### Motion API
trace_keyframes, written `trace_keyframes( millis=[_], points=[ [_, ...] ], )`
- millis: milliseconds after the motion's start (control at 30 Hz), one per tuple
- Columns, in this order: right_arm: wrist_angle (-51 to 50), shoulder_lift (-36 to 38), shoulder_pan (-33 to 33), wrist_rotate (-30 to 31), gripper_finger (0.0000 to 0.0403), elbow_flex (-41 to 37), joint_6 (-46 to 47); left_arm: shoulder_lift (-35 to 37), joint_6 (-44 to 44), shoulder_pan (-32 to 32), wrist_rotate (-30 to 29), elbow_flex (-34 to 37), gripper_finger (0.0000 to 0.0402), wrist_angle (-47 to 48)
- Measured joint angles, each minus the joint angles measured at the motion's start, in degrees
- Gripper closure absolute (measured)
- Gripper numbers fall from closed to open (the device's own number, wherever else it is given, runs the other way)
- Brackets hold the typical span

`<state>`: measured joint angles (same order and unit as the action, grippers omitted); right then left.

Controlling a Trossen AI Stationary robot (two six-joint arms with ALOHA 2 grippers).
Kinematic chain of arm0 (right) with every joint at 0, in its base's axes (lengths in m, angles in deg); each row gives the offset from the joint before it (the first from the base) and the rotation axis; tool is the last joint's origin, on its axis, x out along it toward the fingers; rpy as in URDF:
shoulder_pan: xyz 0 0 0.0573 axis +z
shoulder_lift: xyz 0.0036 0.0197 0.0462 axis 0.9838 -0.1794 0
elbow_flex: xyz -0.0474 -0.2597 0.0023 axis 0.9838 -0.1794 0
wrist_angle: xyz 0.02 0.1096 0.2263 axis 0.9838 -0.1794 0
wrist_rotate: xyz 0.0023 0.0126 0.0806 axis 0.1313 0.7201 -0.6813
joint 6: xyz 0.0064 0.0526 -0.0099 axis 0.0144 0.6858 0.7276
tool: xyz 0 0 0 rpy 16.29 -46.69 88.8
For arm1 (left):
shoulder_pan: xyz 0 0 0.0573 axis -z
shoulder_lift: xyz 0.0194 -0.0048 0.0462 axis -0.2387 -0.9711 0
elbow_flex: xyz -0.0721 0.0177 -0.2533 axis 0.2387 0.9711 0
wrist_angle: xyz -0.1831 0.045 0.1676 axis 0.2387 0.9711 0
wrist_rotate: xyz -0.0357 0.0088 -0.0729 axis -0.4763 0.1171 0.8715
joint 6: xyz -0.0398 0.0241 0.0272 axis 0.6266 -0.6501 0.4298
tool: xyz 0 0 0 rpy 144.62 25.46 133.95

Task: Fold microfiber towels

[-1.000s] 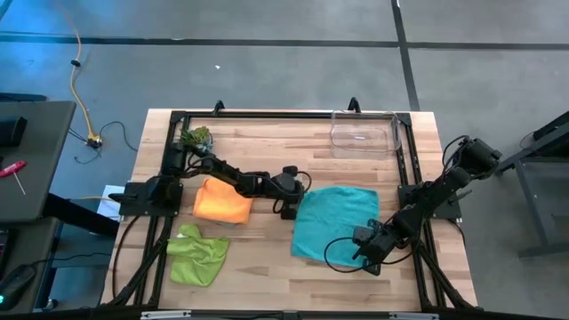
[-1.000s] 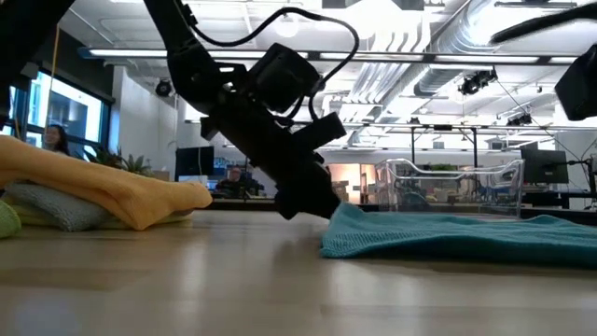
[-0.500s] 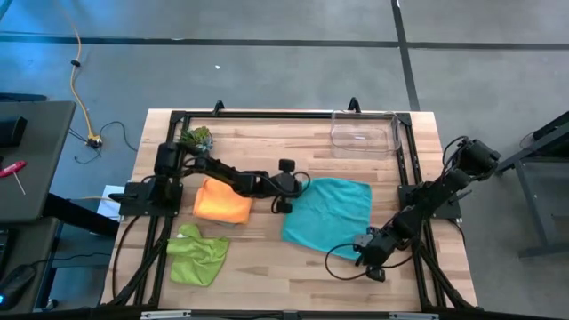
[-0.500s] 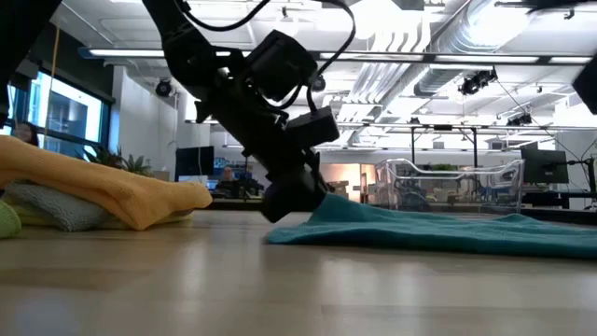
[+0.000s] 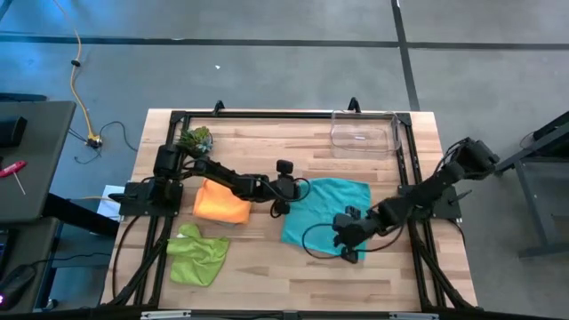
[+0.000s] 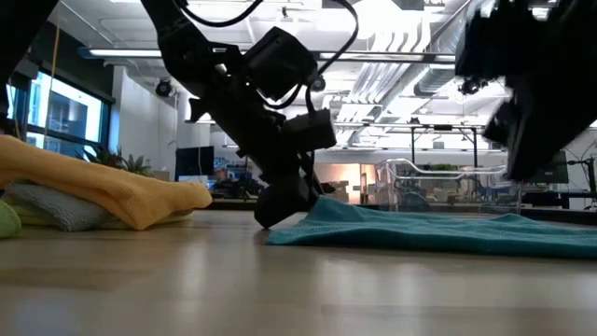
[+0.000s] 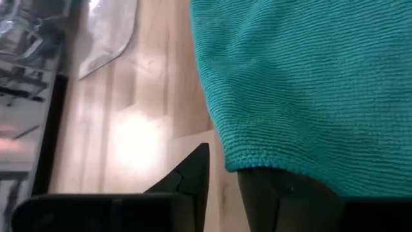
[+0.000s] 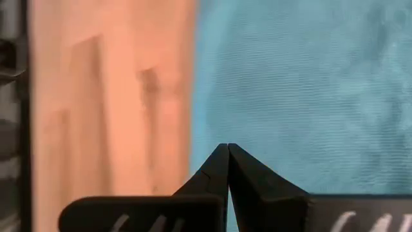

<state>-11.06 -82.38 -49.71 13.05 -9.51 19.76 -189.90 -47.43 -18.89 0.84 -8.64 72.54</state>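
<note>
One teal towel spread flat, ribbed weave.

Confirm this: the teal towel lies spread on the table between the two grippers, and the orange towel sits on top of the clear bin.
Not quite. The teal towel does lie spread between the left gripper and right gripper, but the high view shows the orange towel on the table by the left arm, far from the clear bin.
</note>
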Motion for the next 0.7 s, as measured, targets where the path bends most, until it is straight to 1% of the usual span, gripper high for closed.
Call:
trace_keyframes(
  millis=[100,167,300,400,467,600,700],
  points=[
    [3.60,-1.84,-2.01,-1.43,0.0403,-2.72,2.35,0.00,0.00,0.08,-2.23,-0.02,0.0323,0.12],
    [6.64,-3.71,-2.46,-2.93,0.0403,-3.93,3.77,0.00,-0.02,0.06,-2.55,-0.02,0.0317,0.21],
    [9.37,-8.04,-2.34,-7.34,0.0403,-4.11,6.49,0.02,-3.14,0.03,-3.72,-0.07,0.0306,0.00],
    [12.17,-10.45,-1.05,-9.35,0.0403,-3.39,8.12,0.09,-6.10,-0.31,-5.48,-0.09,0.0297,-0.31],
    [14.82,-11.67,-0.01,-10.76,0.0403,-3.30,8.88,0.11,-7.18,-0.91,-5.67,-0.08,0.0290,-0.75],
    [19.09,-12.70,2.29,-11.58,0.0403,-3.43,10.95,0.09,-6.38,-2.58,-4.49,-0.04,0.0277,-1.93],
    [19.17,-12.74,4.13,-12.40,0.0403,-3.46,11.03,0.04,-5.44,-3.92,-3.69,-0.02,0.0269,-1.95]
  ],
)
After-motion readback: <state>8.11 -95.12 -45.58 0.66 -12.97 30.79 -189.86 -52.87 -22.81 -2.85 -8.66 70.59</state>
